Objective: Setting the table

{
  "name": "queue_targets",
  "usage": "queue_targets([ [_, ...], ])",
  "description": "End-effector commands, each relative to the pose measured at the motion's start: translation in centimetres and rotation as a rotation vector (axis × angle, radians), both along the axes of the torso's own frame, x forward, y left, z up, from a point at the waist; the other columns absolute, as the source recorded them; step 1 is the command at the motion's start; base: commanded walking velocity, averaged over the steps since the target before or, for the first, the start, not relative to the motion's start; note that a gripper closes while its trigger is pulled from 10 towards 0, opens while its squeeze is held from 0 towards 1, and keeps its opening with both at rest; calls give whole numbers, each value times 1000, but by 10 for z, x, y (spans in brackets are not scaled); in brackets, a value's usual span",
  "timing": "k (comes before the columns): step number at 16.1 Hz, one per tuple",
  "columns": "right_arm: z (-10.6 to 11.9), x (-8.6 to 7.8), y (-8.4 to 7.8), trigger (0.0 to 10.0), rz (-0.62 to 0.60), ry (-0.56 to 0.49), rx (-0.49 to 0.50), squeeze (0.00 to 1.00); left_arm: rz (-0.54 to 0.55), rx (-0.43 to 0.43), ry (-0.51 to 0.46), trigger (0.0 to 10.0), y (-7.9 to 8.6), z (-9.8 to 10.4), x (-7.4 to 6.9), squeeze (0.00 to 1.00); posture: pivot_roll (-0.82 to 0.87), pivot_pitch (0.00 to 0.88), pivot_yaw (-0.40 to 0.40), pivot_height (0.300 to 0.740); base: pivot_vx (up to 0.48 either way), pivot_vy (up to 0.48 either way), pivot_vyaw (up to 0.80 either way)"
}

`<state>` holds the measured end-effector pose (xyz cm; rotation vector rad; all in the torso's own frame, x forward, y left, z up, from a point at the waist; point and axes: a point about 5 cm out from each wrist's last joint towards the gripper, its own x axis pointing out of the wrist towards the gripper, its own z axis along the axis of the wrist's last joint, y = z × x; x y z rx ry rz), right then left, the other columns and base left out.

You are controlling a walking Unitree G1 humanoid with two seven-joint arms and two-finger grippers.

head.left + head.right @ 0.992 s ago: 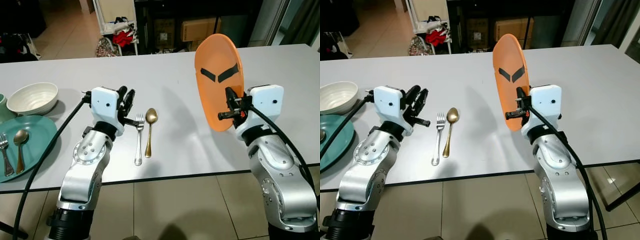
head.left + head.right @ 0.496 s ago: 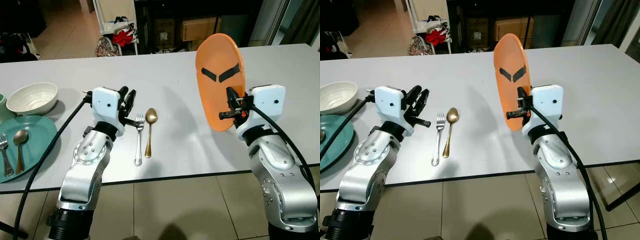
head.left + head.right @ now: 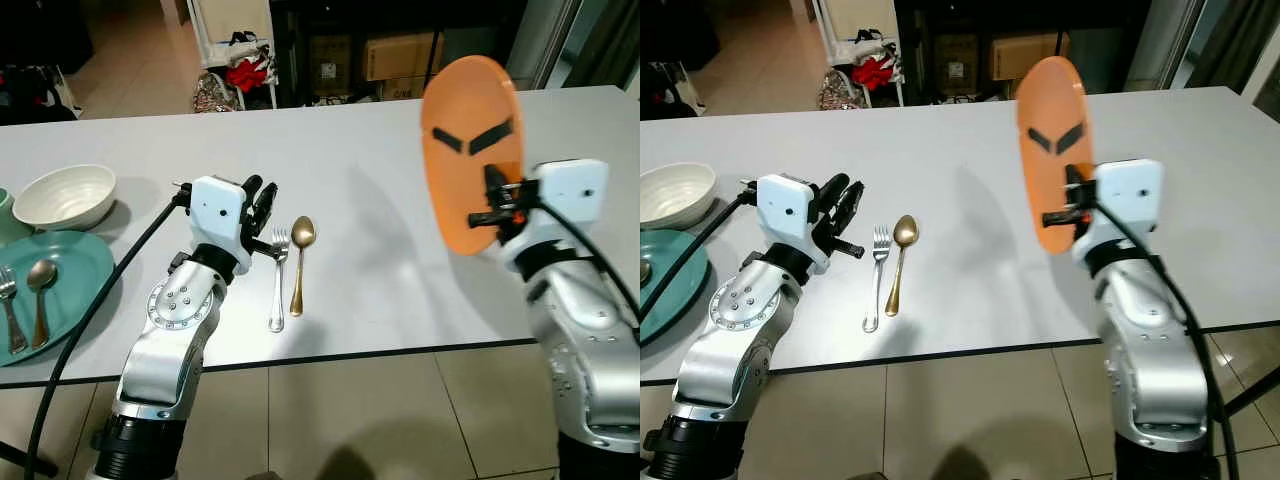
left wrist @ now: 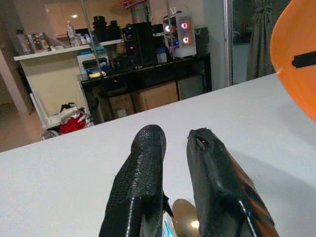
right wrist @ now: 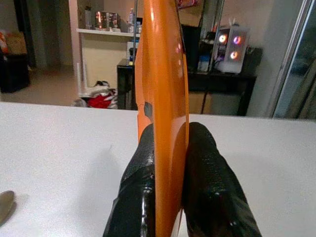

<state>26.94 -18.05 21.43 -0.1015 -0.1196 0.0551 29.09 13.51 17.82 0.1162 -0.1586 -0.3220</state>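
Note:
An orange plate [image 3: 472, 150] with two black tape strips stands on edge in the air above the table's right side, with my right gripper [image 3: 492, 203] shut on its lower rim. In the right wrist view both fingers [image 5: 143, 187] press the plate's [image 5: 165, 98] two faces. A silver fork [image 3: 278, 280] and a gold spoon [image 3: 300, 258] lie side by side on the white table [image 3: 360, 290] near the front edge. My left gripper [image 3: 262, 212] hovers just left of the fork, its fingers [image 4: 143, 173] slightly apart and holding nothing.
At the far left lies a teal plate [image 3: 70, 290] carrying a fork and a spoon, with a white bowl [image 3: 65, 195] behind it. Beyond the table's far edge are a rack with red cloth [image 3: 240, 70] and cardboard boxes [image 3: 395, 55].
My right arm has carried the orange plate to the right. The left gripper has barely moved; fork and spoon lie as before.

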Motion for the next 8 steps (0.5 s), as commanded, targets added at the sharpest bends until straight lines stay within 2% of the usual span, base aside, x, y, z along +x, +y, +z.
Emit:
queue_targets([
  [1, 13, 3, -5, 10000, 32, -28, 85, 0, -12, 19, -14, 10000, 2, 4, 3, 0, -29, 0, 72, 740, 0, 0, 0],
  [2, 14, 3, -8, 10000, 32, -23, 117, 0, -19, 24, -14, 10000, 2, 4, 3, 0, -29, 0, 72, 740, 0, 0, 0],
  [3, 17, 5, -25, 10000, 7, -3, 225, 0, -71, 57, -12, 10000, 4, 5, 2, 0, -28, 0, 75, 740, 0, 0, 0],
  [5, 17, 6, -41, 10000, -2, 30, 327, 0, -145, 104, -8, 10000, 9, 6, 0, 0, -24, 0, 75, 740, 0, 0, 0],
  [8, 9, 6, -53, 10000, 10, 121, 449, 0, -263, 96, 23, 10000, 13, 12, -4, 0, -21, 0, 72, 740, 0, 0, 0],
])
